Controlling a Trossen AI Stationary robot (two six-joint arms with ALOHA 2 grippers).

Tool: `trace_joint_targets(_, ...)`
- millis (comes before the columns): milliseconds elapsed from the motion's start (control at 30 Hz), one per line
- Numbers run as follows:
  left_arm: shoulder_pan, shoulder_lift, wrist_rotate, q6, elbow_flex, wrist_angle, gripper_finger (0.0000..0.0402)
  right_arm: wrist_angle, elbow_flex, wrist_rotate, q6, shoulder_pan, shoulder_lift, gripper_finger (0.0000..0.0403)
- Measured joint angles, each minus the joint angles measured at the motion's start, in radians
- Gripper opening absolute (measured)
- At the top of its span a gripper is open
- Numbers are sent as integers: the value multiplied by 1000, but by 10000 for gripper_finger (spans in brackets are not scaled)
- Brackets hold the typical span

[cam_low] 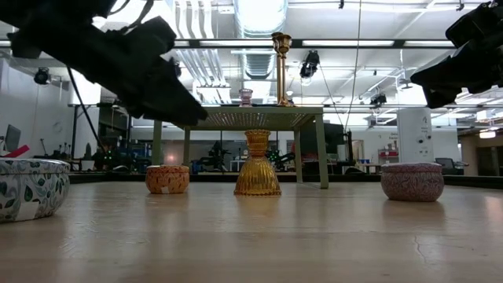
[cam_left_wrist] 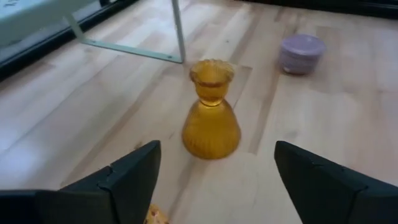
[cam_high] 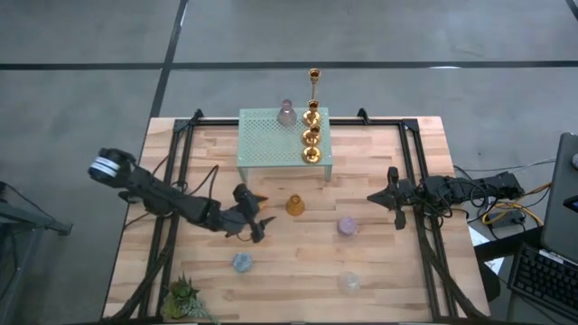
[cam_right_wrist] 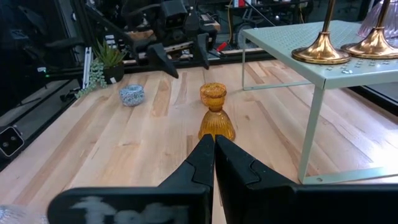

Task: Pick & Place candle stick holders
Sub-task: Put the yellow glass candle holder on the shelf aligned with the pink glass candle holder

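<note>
Left gripper (cam_high: 256, 221), fingers spread wide, hovers above the table at 9 o'clock of the amber glass candle holder (cam_high: 295, 206), which stands upright on the bare wood just in front of the mint-green perforated stand (cam_high: 271, 144). In the left wrist view the amber holder (cam_left_wrist: 211, 120) sits centred between the two open fingers (cam_left_wrist: 121, 177) but ahead of them, not yet enclosed. Right gripper (cam_high: 396, 200), fingers pressed together, waits at 3 o'clock of the table.

Likely hazards: the holder is narrow-necked over a flared base, so a grasp closing high on the rim could tip it; a finger arriving off-centre could push it toward the stand's leg (cam_left_wrist: 178, 32). A small orange patterned holder (cam_low: 167, 178) lies close beneath the left arm and may be knocked during the advance. Gold candlesticks (cam_high: 312, 135) already occupy the stand's 3 o'clock side, limiting room for placement there.
</note>
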Motion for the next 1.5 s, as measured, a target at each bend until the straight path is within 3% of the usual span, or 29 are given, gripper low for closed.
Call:
trace_joint_targets(133,4,24,-4,4,19,0,338,0,0,0,0,0,0,8)
trace_joint_targets(600,12,93,-9,7,21,40,339,0,0,0,0,0,0,8)
trace_joint_targets(1500,51,93,-18,16,21,87,339,0,0,0,0,0,0,8)
